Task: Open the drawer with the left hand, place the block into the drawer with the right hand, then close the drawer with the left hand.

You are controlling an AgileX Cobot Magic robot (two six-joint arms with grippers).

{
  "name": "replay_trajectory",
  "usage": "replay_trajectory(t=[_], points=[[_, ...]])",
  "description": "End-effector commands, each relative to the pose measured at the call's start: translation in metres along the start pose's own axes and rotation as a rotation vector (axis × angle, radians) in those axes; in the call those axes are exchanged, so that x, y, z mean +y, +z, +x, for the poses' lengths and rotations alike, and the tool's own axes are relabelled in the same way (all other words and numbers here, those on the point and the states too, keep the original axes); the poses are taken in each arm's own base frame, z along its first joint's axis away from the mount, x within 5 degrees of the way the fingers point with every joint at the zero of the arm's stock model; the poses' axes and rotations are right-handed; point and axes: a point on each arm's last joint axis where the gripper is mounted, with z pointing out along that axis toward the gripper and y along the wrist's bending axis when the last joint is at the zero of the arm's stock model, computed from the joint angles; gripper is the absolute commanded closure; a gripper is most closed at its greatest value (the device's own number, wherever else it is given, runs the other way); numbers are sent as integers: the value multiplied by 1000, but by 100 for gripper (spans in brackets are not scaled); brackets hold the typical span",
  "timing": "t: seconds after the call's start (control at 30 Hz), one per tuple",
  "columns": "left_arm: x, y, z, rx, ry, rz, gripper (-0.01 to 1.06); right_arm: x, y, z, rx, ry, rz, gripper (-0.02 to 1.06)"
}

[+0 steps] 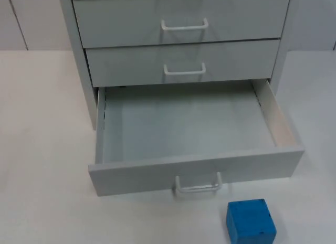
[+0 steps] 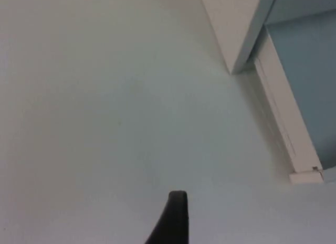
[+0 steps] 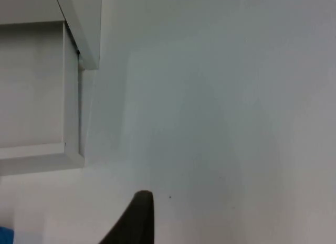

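Standing pulled right out, the bottom drawer (image 1: 189, 126) gapes empty while the blue block (image 1: 251, 221) waits on the bench (image 1: 42, 149) just before its front, and a careless right-arm grab could knock the block away, though I cannot tell either gripper's finger state.

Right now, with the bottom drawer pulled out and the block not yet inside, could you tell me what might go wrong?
The blue block sits on the table just in front of the open drawer, near its handle, so the right gripper may bump the drawer front while grasping. The block must also clear that front wall, or it could catch and drop outside.
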Motion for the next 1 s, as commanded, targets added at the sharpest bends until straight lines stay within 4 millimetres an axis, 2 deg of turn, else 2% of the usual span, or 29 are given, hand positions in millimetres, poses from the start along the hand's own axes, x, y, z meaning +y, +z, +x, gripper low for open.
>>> replay_trajectory(t=[0.0, 0.03, 0.13, 0.17, 0.2, 0.43, 0.87, 0.97], points=[[3, -10, 9, -47, -35, -18, 24, 0, 0, 0, -1, 5, -2, -1], [5, -13, 14, -56, -34, -34, 23, 0, 0, 0, -1, 10, -2, -1], [9, -23, 27, -92, -62, -76, 6, 0, 0, 0, -1, 15, -2, -1], [9, -23, 27, -92, -62, -76, 6, 0, 0, 0, -1, 15, -2, -1], [10, -24, 32, -96, -61, -90, 0, 0, 0, 0, -1, 15, -2, -1], [9, -26, 54, -121, -66, -97, 0, 1, 0, 0, -3, 23, -9, -1], [7, -44, 58, -231, -56, -103, 0, 2, -1, 2, 39, 33, -27, -1], [6, -47, 58, -246, -57, -100, 0, 10, -5, 0, 86, 107, -112, -1]])
